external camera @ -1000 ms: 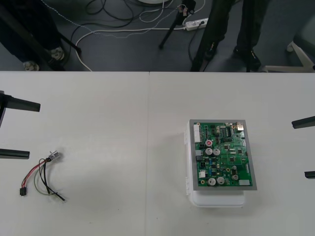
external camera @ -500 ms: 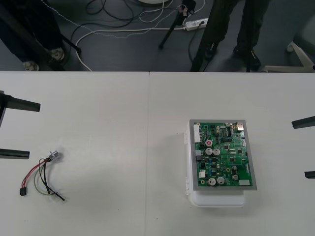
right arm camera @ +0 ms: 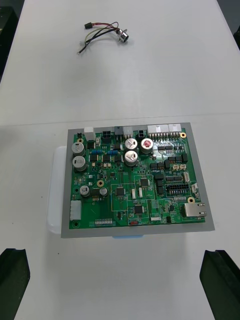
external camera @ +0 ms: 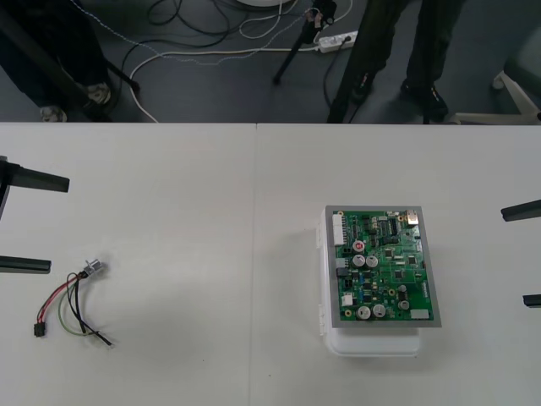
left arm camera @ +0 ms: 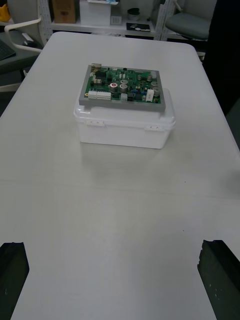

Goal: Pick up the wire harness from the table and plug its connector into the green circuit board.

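Note:
The wire harness (external camera: 72, 300) lies loose on the table at the front left, its round metal socket (external camera: 93, 269) toward the back and its small black plug (external camera: 38, 330) toward the front. From the right wrist, the harness (right arm camera: 102, 33) appears beyond the board. The green circuit board (external camera: 382, 266) sits on its white base (external camera: 372, 342) right of centre; it is also visible as the board (right arm camera: 136, 181) and the board (left arm camera: 124, 90). My left gripper (external camera: 25, 222) waits open at the left edge, just behind the harness. My right gripper (external camera: 528, 254) stands open at the right edge.
A seam (external camera: 254, 254) runs down the table's middle. Cables, tripod legs and a power strip (external camera: 336, 38) lie on the dark floor beyond the far edge.

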{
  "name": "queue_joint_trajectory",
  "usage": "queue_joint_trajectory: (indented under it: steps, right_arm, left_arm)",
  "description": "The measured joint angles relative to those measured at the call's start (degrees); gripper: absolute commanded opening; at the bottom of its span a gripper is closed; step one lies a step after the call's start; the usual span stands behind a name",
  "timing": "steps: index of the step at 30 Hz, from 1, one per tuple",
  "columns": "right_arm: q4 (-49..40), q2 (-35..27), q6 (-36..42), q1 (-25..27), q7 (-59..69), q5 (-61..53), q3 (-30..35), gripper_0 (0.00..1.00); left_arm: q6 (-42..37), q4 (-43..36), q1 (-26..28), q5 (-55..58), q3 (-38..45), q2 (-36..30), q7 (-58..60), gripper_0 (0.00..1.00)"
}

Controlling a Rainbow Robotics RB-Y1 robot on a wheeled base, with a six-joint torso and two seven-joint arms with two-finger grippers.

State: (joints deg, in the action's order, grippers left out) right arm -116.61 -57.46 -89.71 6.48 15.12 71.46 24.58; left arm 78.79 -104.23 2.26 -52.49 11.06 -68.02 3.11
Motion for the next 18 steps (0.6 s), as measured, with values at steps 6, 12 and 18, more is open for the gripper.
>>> queue_joint_trajectory:
  steps: [6, 12, 18]
  right_arm:
    - [0.01, 0.00, 0.00, 0.02, 0.00, 0.00, 0.00, 1.00]
    - [0.01, 0.01, 0.00, 0.02, 0.00, 0.00, -0.01, 1.00]
    - [0.01, 0.01, 0.00, 0.02, 0.00, 0.00, -0.01, 1.00]
  left_arm:
    - [1.02, 0.00, 2.09, -0.24, -0.53, 0.39, 0.00, 1.00]
    - [3.76, 0.01, 2.14, -1.36, -0.01, 0.39, 0.00, 1.00]
    - [5.79, 0.01, 2.02, -4.19, 0.64, 0.39, 0.00, 1.00]
